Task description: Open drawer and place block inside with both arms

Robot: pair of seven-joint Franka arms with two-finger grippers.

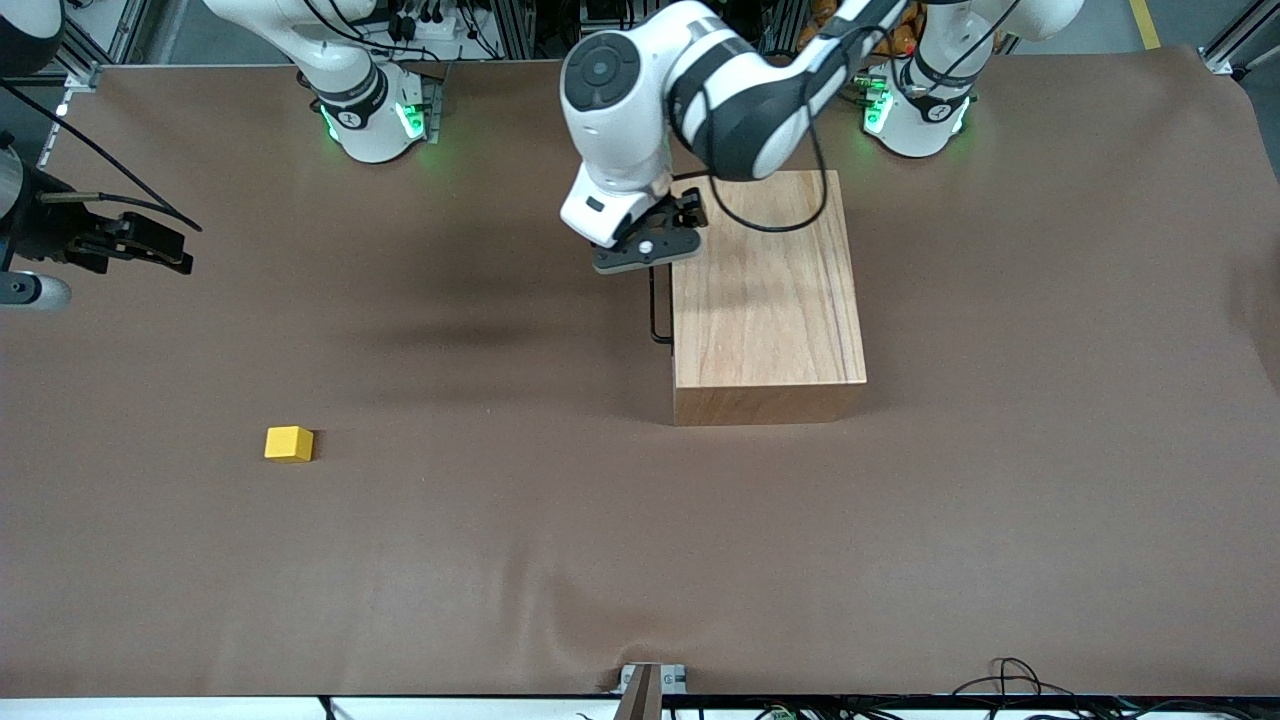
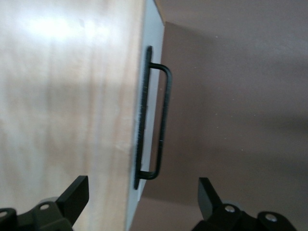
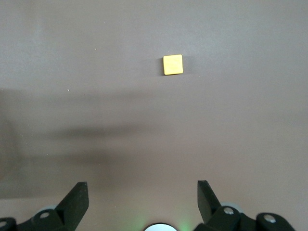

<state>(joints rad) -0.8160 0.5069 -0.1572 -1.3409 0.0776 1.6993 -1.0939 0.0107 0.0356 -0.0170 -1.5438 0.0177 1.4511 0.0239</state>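
Handle (image 1: 657, 312) partly hidden under open left gripper (image 1: 655, 243); drawer (image 2: 153, 91) closed.

Count: 2 robot arms, i.e. left arm (image 1: 740, 100) & right arm (image 1: 340, 70), each w/ 1 two-finger gripper: left gripper (image 1: 650, 245), right gripper (image 1: 130, 243). 1 wooden cabinet (image 1: 765, 300) w/ 1 drawer (image 2: 153, 48) & 1 black wire handle (image 1: 657, 310). 1 yellow block (image 1: 289, 444). 1 table (image 1: 600, 560).
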